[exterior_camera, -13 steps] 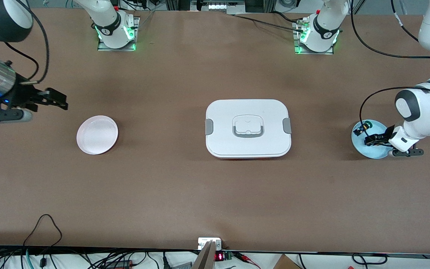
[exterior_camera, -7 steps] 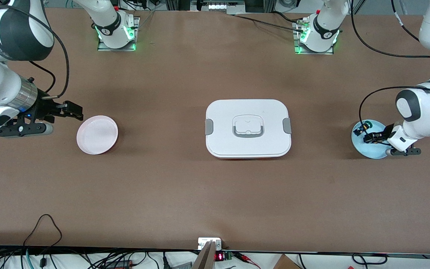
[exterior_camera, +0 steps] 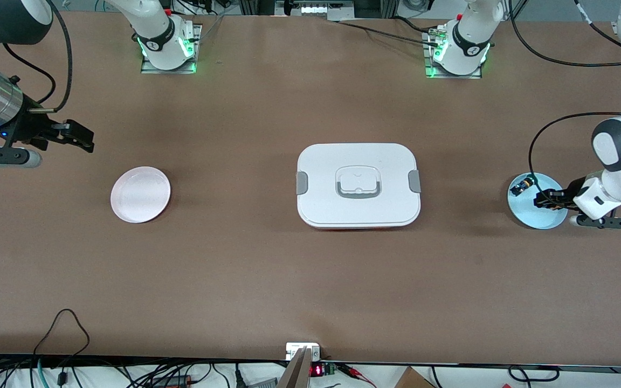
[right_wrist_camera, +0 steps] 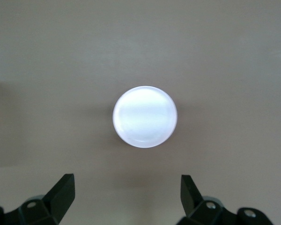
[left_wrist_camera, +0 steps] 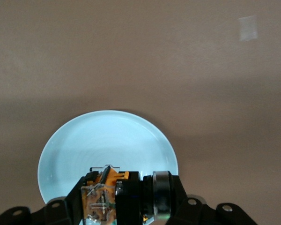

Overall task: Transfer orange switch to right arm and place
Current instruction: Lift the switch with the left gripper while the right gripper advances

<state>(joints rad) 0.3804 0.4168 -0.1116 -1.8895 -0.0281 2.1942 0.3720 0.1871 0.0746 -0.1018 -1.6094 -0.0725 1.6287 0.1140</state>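
Observation:
My left gripper (exterior_camera: 543,200) hovers low over the light-blue plate (exterior_camera: 537,218) at the left arm's end of the table. In the left wrist view the left gripper (left_wrist_camera: 129,196) is shut on the orange switch (left_wrist_camera: 103,199), which shows a tan-orange body, a black collar and a silver ring. Its cap face is hidden, and the blue plate (left_wrist_camera: 107,140) lies under it. My right gripper (exterior_camera: 80,141) is open and empty in the air over bare table beside the pink plate (exterior_camera: 140,194). The right wrist view shows the right gripper (right_wrist_camera: 126,192) open, with that plate (right_wrist_camera: 144,116) empty.
The orange switch (exterior_camera: 521,187) is held above the blue plate, on the side toward the right arm's end. A white lidded box (exterior_camera: 358,185) with grey clasps and a handle sits mid-table. Cables and a small device (exterior_camera: 303,351) lie along the table edge nearest the front camera.
The right gripper swung in close to the pink plate, then drew back toward the robots' bases. The left gripper shifted slightly toward the left arm's end of the table, still over the blue plate.

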